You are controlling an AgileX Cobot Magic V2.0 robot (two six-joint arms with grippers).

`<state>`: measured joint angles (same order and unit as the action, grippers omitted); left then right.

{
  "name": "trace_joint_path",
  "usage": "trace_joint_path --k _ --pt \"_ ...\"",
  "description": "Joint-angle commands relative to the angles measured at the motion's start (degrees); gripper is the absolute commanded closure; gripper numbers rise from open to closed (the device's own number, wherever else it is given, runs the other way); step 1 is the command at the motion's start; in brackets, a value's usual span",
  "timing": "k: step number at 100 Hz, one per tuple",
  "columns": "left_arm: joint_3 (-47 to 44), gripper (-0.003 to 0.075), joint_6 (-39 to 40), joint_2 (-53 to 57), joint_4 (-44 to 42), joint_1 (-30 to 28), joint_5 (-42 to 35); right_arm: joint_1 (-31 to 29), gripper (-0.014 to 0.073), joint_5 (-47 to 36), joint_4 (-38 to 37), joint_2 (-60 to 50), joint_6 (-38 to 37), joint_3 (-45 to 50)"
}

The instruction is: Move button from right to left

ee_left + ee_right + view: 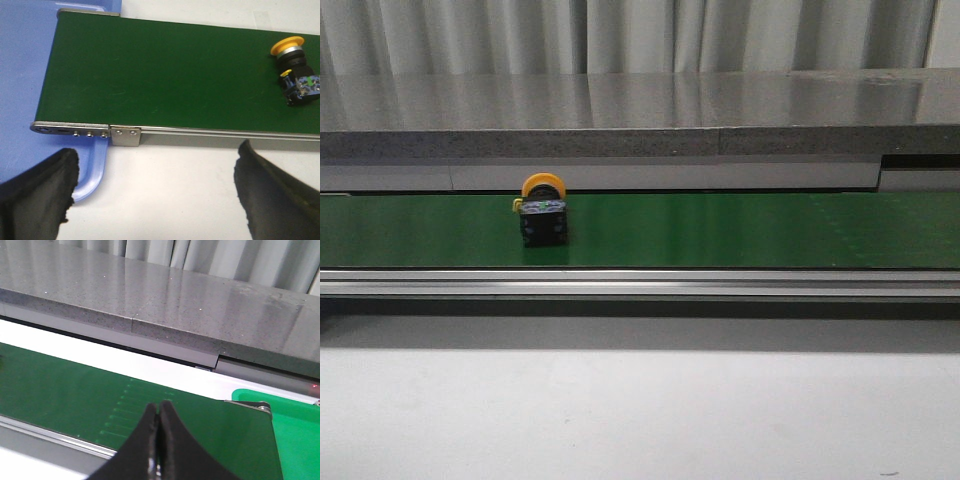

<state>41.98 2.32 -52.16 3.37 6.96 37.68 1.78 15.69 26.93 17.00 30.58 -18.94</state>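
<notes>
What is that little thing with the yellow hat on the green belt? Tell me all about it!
It is the button, a small push switch. It has a round orange-yellow cap on a black boxy body, with tiny green and silver bits and a small yellow part on the body. It looks like plastic. It rests on the green belt, left of the middle in the front view. Only the belt touches it; no gripper holds it.

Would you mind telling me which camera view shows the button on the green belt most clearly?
The left wrist view shows the button best: close and from above, its yellow cap and black body lying on the belt. The front view shows it smaller, side-on, left of centre. The right wrist view shows only belt, no button.
</notes>
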Motion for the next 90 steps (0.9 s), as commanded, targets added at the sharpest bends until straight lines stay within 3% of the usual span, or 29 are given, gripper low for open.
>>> trace_joint_path --k 1,47,90 --pt "2.2 0.0106 0.0 -0.2 2.2 0.3 -3.6 0.1 0.0653 -4.3 1.0 0.4 0.4 -1.6" --pt "11.4 0.0106 -0.4 -15.0 4.1 10.2 -4.1 0.1 0.0653 -4.3 1.0 0.4 0.4 -1.6" --pt "23.4 0.0106 -0.4 -33.4 2.8 12.8 -6.3 0.1 0.0653 -4.3 1.0 0.4 0.4 -1.6"
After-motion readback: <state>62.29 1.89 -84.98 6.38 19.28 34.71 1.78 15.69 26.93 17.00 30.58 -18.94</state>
